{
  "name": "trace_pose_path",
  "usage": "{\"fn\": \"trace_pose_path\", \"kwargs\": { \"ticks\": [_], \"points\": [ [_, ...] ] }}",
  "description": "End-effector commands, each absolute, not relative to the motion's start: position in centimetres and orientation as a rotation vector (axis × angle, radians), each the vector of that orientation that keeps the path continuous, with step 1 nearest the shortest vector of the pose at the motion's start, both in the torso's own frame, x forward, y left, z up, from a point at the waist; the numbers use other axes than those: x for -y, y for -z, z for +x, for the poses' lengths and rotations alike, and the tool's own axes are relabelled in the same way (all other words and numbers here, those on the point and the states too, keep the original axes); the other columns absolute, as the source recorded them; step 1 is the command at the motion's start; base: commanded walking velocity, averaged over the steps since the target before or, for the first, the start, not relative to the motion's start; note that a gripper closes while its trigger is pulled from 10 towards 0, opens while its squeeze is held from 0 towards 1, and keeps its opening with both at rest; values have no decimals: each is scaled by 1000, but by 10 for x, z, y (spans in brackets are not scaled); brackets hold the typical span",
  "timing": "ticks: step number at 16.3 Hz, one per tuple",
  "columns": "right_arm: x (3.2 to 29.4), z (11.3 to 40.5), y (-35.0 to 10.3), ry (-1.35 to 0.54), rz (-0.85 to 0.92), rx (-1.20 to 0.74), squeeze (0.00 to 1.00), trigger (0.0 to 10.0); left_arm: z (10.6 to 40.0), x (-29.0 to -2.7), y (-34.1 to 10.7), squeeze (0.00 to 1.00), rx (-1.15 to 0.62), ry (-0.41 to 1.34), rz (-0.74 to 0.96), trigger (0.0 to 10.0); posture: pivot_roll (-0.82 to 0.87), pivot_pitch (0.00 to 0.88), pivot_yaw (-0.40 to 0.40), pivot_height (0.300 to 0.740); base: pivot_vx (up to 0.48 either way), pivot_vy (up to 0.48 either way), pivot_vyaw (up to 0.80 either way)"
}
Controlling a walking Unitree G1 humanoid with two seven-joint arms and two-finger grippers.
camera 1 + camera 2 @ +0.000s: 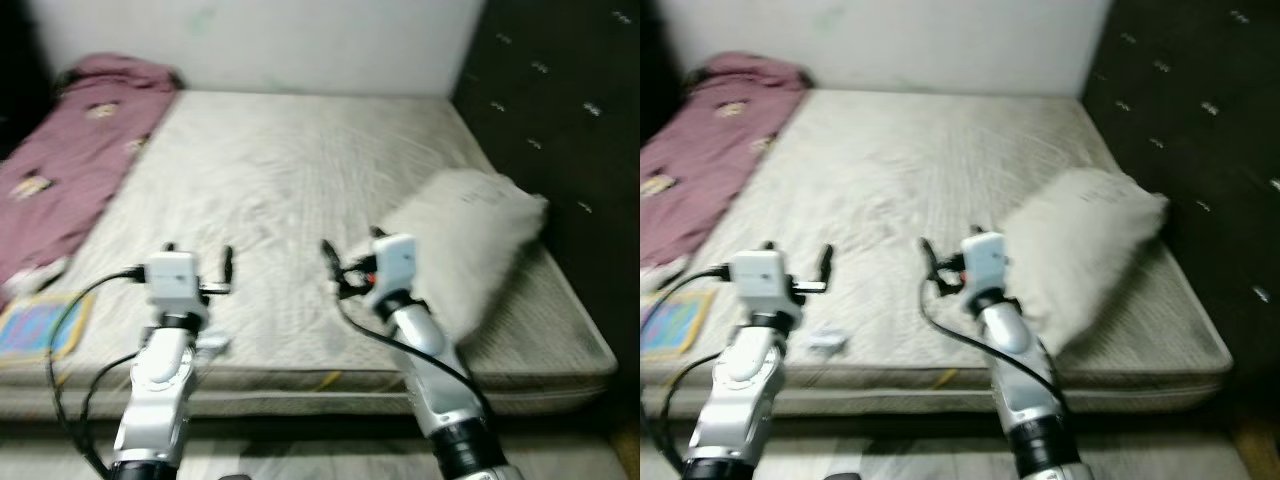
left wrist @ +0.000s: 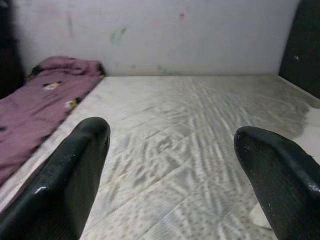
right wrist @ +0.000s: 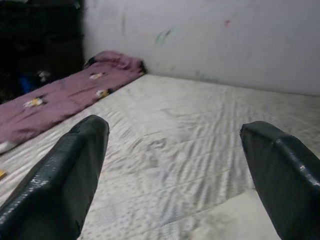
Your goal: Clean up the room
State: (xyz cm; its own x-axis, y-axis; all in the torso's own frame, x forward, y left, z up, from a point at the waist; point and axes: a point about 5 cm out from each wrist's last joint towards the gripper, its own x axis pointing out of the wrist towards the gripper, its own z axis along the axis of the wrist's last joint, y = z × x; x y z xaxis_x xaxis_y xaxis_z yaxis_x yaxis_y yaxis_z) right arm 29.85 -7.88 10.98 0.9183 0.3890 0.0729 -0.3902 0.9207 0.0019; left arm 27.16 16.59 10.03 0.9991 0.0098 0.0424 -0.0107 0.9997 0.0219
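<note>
A bare, pale quilted mattress [image 1: 300,160] lies in front of me. A maroon blanket [image 1: 70,160] with small printed figures is spread along its left side, up to the far wall. A white fluffy pillow [image 1: 470,240] rests at the right, against the dark headboard. My left gripper [image 1: 198,258] is open over the mattress's front left part, holding nothing. My right gripper [image 1: 350,250] is open too, just left of the pillow's near end. In both wrist views the fingers [image 2: 75,170] [image 3: 70,170] stand wide apart over bare mattress.
A dark tufted headboard [image 1: 560,110] lines the right side, and a white wall [image 1: 300,40] stands behind the bed. A flat, colourful blue and yellow thing [image 1: 35,325] lies at the front left edge. A small white scrap [image 1: 826,342] sits near the front edge.
</note>
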Motion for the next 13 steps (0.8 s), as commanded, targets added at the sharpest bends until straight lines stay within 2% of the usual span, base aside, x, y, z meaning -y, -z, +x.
{"fn": "trace_pose_path", "kwargs": {
  "ticks": [1, 4, 9, 13],
  "points": [
    [94, 299, -106, -351, 5, 60, 0, 10000, 274, -154, -104, 0, 56, 30, 3, 10000, 96, 0, -30, 740, 315, 0, 0],
    [95, 299, -106, -348, 2, 59, 0, 10000, 274, -154, -104, 0, 54, 21, 6, 10000, 96, 0, -33, 740, 295, 0, 0],
    [95, 300, -105, -349, 2, 58, 0, 10000, 276, -152, -103, 0, 43, 22, 6, 10000, 96, 0, -34, 740, 0, 0, 0],
    [95, 300, -105, -346, 8, 54, 0, 10000, 278, -154, -100, 0, 17, 6, -16, 10000, 94, 0, -33, 740, 0, 480, 0]
  ]
}}
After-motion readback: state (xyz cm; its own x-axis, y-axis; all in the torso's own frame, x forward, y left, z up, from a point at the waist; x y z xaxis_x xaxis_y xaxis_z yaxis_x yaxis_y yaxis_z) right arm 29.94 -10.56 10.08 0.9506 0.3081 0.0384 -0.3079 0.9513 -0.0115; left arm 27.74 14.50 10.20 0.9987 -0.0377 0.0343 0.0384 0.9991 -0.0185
